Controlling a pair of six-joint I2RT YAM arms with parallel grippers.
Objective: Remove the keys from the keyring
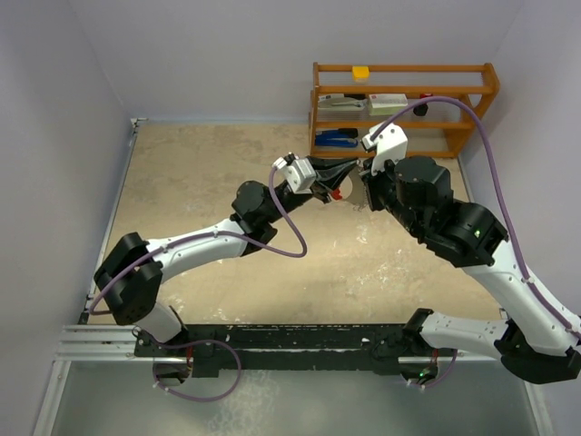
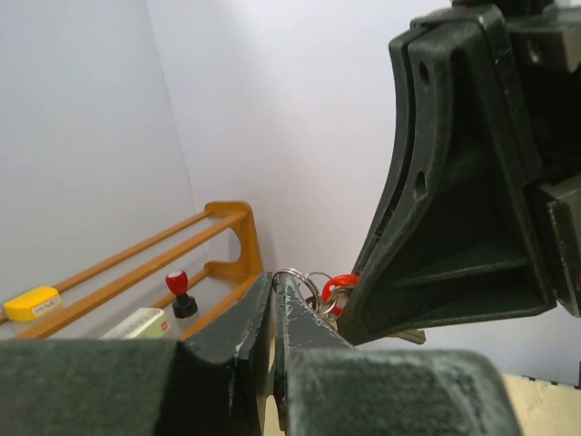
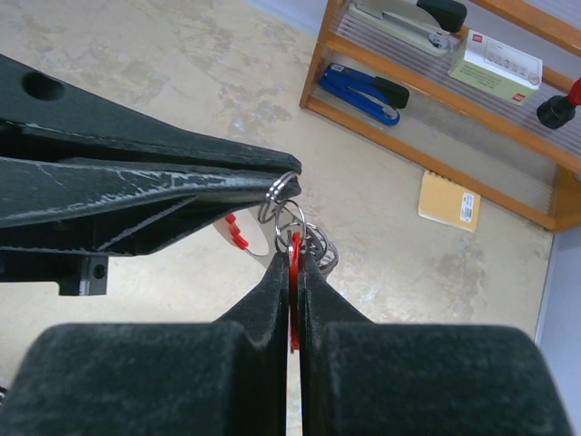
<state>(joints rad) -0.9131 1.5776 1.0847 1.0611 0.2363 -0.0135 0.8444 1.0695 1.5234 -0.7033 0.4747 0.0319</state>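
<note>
Both grippers meet above the table's far middle. My left gripper is shut on the thin silvery ring of the keyring; its tips pinch that ring in the right wrist view. The red-and-white fob hangs just under the left fingers and shows from above. My right gripper is shut on the flat red head of a key, which hangs on smaller rings linked to the pinched ring. The red head also shows beside the right gripper's black fingers. The key's blade is mostly hidden.
A wooden shelf stands at the back right with a blue stapler, a dark stapler, a white box, a red-topped knob and a yellow block. A tan notepad lies before it.
</note>
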